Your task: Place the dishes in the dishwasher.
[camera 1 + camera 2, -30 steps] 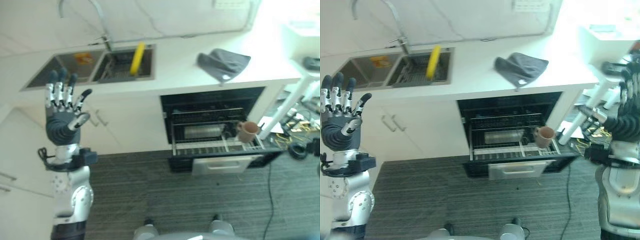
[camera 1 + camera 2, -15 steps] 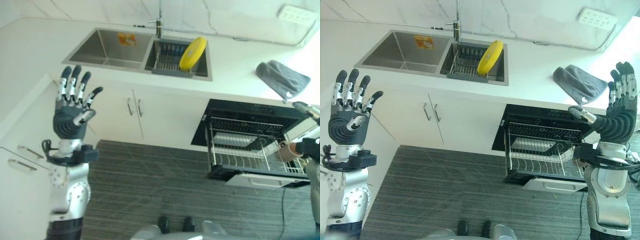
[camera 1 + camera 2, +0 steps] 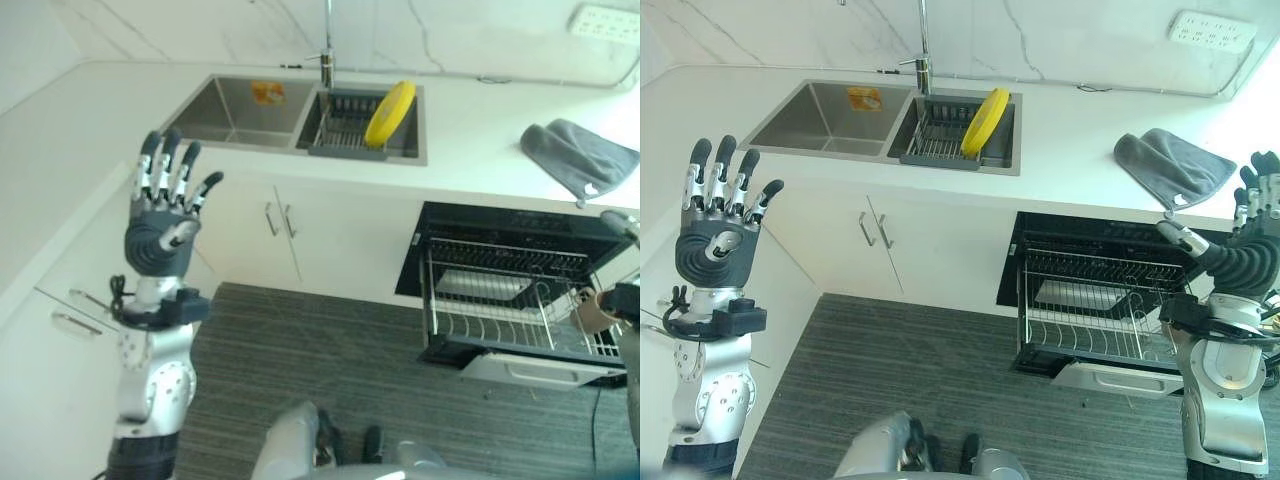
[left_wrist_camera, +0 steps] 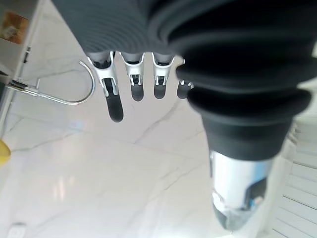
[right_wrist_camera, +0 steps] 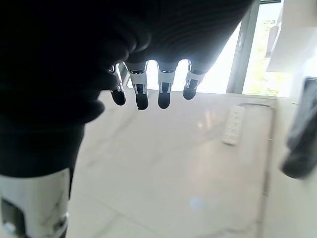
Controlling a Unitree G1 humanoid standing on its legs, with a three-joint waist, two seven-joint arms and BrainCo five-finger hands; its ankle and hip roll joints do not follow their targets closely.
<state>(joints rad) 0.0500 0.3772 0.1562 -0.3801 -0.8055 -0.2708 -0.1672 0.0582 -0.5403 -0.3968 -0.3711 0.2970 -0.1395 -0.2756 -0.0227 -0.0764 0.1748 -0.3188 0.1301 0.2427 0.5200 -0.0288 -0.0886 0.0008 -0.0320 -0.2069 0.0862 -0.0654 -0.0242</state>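
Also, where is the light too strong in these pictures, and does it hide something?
Right wrist view: glare from the window behind the right hand turns its cover into a near silhouette. Right eye view: daylight washes out the counter beside the grey cloth, while the yellow plate in the sink is evenly lit.

Left hand [image 3: 160,235]: raised, fingers straight and spread, empty. Yellow plate [image 3: 390,99]: on edge in sink rack [image 3: 345,135]. Grey cloth [image 3: 580,158]: on counter. Dishwasher rack [image 3: 505,310]: pulled out; brown mug [image 3: 596,310] at its right end.
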